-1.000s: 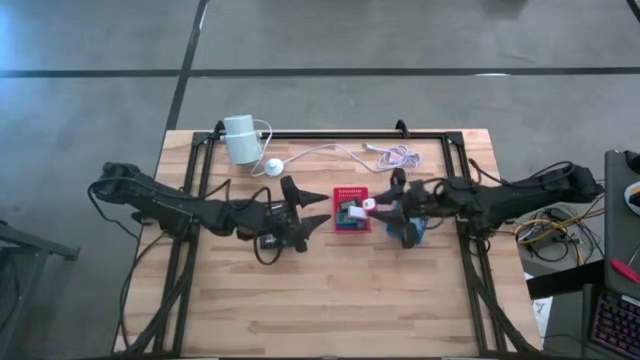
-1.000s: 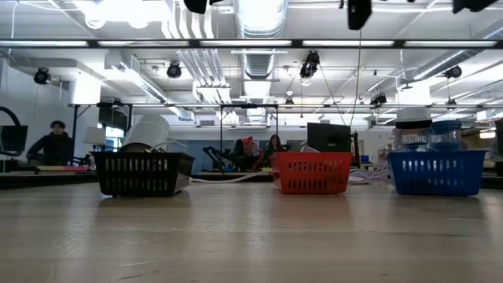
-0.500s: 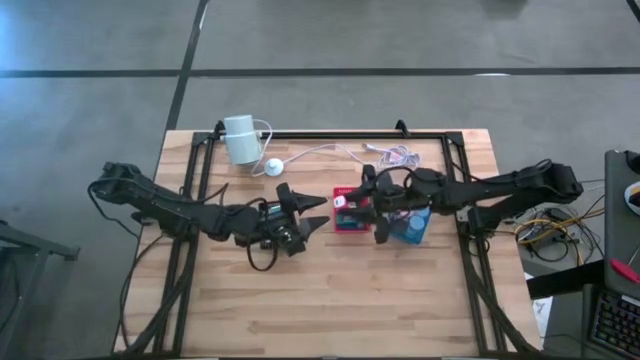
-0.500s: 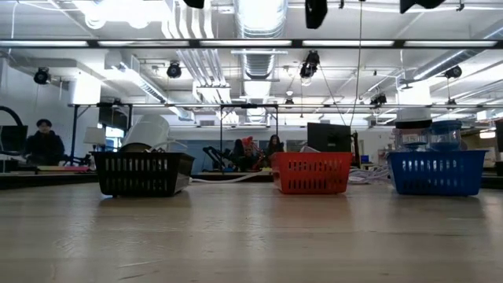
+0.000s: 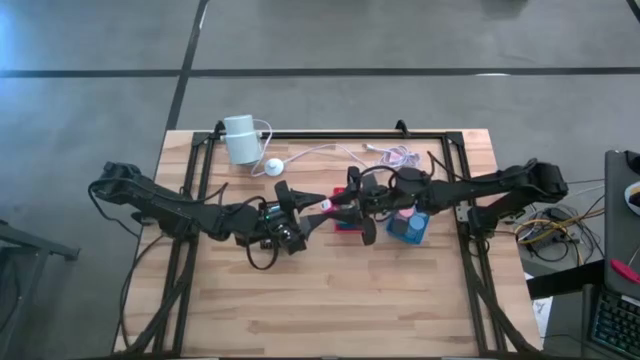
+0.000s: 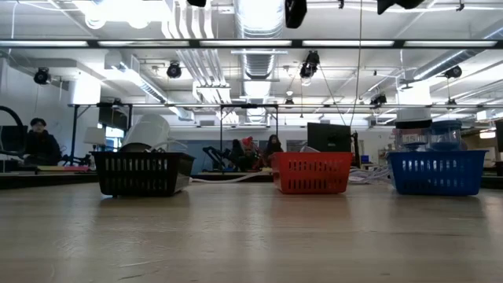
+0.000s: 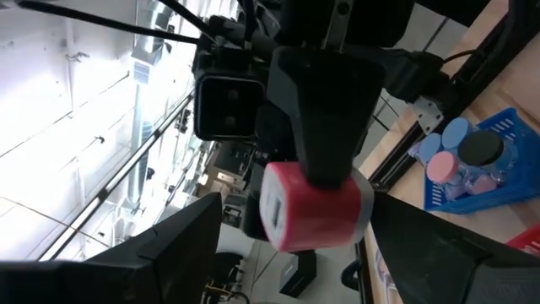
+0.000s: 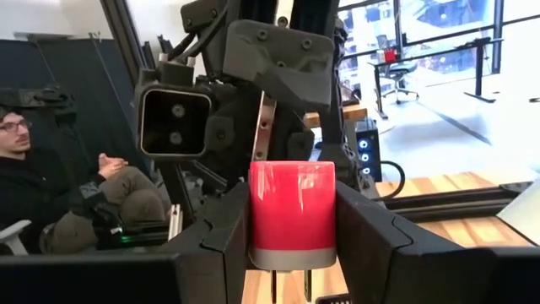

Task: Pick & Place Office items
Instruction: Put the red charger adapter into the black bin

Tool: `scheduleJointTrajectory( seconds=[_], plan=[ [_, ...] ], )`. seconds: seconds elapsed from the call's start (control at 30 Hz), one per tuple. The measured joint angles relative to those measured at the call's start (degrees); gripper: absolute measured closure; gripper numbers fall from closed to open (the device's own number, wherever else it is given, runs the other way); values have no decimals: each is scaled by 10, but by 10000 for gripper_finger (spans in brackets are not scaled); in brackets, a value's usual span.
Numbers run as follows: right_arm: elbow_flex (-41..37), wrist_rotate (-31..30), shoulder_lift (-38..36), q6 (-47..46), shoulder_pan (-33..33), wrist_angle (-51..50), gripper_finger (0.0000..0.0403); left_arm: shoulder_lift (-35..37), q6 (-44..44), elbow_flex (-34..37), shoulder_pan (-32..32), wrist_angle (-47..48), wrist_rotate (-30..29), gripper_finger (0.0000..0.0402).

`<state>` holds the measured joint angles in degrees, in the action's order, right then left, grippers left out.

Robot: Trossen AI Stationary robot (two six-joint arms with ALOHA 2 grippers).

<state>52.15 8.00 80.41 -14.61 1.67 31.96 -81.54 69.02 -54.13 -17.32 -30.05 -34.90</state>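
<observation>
Wooden table [image 5: 330, 290], frame centre | right gripper [image 5: 352, 198] clamped on pink block [image 8: 292, 213], held above red tray [image 5: 348, 222] | left gripper [image 5: 310, 208] spread wide, empty, facing block | block between both claws, left claw nearer picture-left | handover likely

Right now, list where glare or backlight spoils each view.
Low view: the ceiling lamps flare white above the table. Left wrist view: the bright ceiling washes out one side, and the right gripper is a dark silhouette gripping the red block. Right wrist view: the windows blow out, yet the block is evenly lit. High view: even light, no glare.
</observation>
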Motion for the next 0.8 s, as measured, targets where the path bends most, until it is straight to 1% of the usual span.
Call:
scheduleJointTrajectory(
  seconds=[0.37,0.47,0.57,0.8],
  plan=[
    [11,2,9,7,0,0,273,0,-11,0,0,1,-15,99],
    [11,1,9,8,0,0,273,0,-14,0,0,1,-16,108],
    [11,0,10,13,0,0,273,0,-15,0,0,2,-16,135],
    [11,-2,10,9,0,4,273,0,-17,1,0,4,-17,231]
  ],
)
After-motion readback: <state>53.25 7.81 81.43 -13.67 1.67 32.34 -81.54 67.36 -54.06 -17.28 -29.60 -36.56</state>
